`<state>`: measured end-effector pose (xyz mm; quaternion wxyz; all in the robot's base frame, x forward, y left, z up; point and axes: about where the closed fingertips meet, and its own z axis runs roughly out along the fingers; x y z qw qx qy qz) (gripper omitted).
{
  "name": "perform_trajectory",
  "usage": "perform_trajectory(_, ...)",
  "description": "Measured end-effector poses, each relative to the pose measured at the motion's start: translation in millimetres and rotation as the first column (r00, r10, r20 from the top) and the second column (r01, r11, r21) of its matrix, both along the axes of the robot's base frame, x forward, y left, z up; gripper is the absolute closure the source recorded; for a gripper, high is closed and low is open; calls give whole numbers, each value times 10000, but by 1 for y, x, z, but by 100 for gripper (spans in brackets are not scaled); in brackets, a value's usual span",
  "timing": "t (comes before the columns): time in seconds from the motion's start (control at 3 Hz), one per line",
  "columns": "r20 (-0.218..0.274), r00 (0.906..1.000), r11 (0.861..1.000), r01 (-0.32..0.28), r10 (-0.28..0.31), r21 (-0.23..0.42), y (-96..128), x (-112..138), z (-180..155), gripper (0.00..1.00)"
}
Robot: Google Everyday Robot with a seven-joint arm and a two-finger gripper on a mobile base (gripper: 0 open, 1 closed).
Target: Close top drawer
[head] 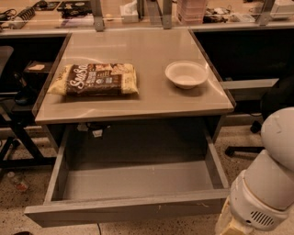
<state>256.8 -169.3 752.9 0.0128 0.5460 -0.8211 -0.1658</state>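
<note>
The top drawer (128,209) is a wide shallow grey metal drawer, pulled far out from under the tabletop (138,101). Its inside shows nothing in it. Its flat front faces me at the bottom of the camera view and has small white scuff marks. My white arm (268,174) comes in at the lower right. The gripper (228,224) is at its yellowish lower end, right next to the right end of the drawer front and partly cut off by the bottom edge.
A brown and yellow snack bag (94,79) and a white bowl (186,74) lie on the tabletop. A cluttered counter (138,13) runs along the back. Black chair legs (18,137) stand at the left and a chair base (243,149) at the right.
</note>
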Motion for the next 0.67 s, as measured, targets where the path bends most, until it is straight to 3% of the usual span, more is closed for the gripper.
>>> perform_trajectory(0.33,-368,9989,9992,311,-301,252,13,0,-39,100)
perform_trajectory(0.67,-427,9976,9975,561,-543,424,22,11,-65,100)
